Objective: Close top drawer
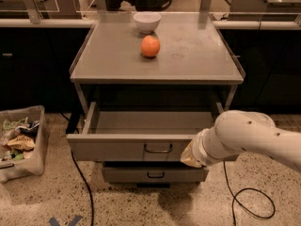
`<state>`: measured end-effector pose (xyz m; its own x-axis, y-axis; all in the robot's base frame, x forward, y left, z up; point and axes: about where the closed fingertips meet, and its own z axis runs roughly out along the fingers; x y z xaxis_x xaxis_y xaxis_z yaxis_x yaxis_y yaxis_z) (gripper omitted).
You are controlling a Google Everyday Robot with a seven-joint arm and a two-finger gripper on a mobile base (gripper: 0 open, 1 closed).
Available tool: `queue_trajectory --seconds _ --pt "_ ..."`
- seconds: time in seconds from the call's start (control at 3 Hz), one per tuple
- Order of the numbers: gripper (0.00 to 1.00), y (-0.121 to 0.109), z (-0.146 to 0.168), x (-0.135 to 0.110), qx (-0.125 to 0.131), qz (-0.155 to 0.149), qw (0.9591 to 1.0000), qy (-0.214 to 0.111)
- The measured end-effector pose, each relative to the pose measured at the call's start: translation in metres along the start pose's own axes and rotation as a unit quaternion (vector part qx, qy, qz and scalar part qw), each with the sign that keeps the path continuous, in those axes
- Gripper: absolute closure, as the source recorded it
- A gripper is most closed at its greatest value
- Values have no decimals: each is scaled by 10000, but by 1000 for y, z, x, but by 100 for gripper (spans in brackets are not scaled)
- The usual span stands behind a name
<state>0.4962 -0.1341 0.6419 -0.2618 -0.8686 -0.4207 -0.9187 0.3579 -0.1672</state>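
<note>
a: where's the top drawer?
b: pulled well out from under the cabinet top — dark pull at the centre of its front.
a: and the gripper?
b: at the end of the white arm, low against the drawer front, just right of the pull. it's shut; whether it grips anything — cannot tell.
a: up top?
b: an orange, a white bowl behind it.
</note>
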Motion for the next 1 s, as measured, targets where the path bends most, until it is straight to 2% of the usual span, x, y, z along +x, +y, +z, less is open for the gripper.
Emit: queue_trajectory --seconds 0.33,0.67,1.0 --pt "100 -33 2 -3 314 164 9993 112" --pt "100 -40 2 0 402 412 9981 209" --pt "100 -40 2 -1 398 416 9981 200"
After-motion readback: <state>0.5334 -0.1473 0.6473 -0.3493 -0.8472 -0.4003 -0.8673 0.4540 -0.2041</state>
